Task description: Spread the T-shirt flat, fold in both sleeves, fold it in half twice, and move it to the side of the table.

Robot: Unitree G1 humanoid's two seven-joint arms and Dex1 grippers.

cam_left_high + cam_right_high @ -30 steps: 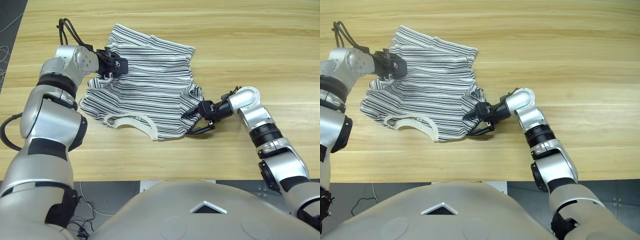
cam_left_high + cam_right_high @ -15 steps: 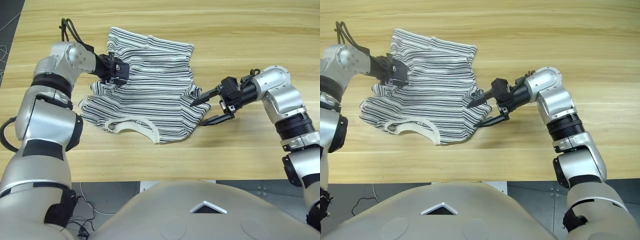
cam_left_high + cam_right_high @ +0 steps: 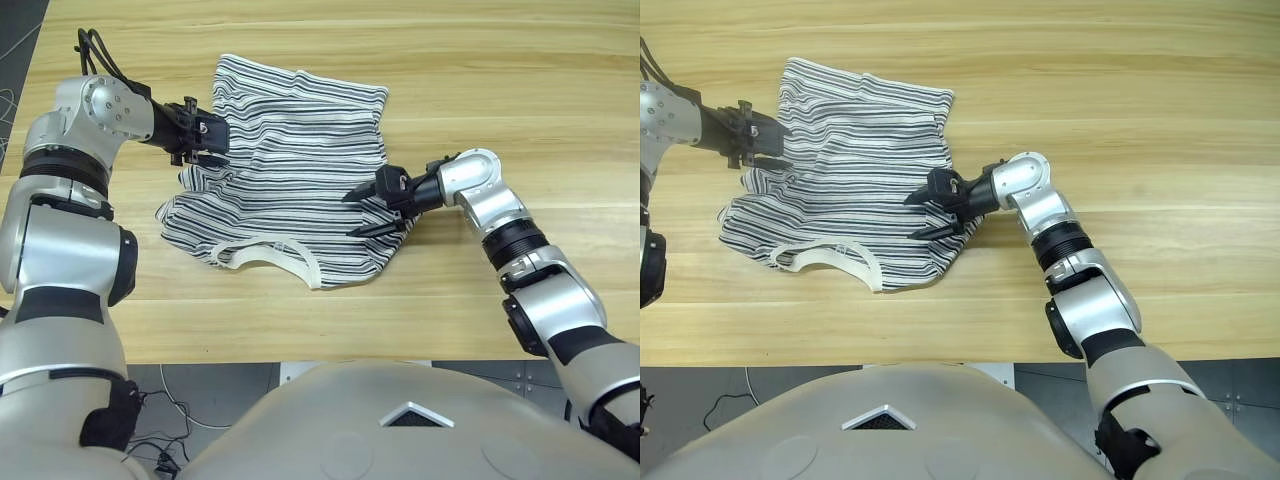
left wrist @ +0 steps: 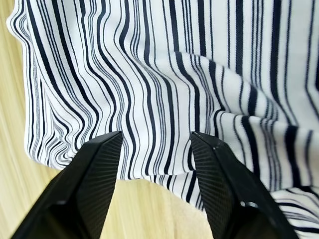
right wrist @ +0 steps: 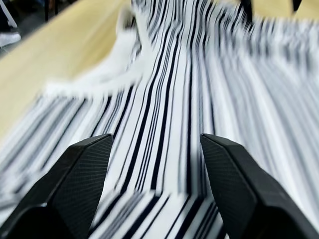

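Head camera first: the T-shirt [image 3: 290,170] lies mostly spread out on the wooden table [image 3: 520,80], with some wrinkles and folds. Its white collar [image 3: 265,255] is at the near edge and there's a bunched fold down its right side. The left gripper [image 3: 213,141] sits at the shirt's left edge, jaws apart, holding nothing. The right gripper [image 3: 349,217] is over the shirt's right side, just inside the bunched bit, also spread wide and empty.

Left wrist cam: the two black fingers [image 4: 94,174] straddle a folded edge of the striped cloth with bare wood past it. They're apart and not pinching.

Right wrist cam: fingers [image 5: 75,189] are wide apart, with stripes running between them and the collar further off. I can't tell if the tips touch the cloth.

What could go sideways, just my guess: the fabric looks doubled over at both spots. A pinch could grab two layers, and pulling outward would then drag the whole lump instead of opening it. If only one side gets a hold, the shirt could slide across the wood and end up skewed.

Versus half a second ago: the right gripper was off the shirt's right edge, and now it's come in over the cloth. The left one was further in on the shirt's upper left, and now it's backed out to the edge. The shirt itself looks about the same.
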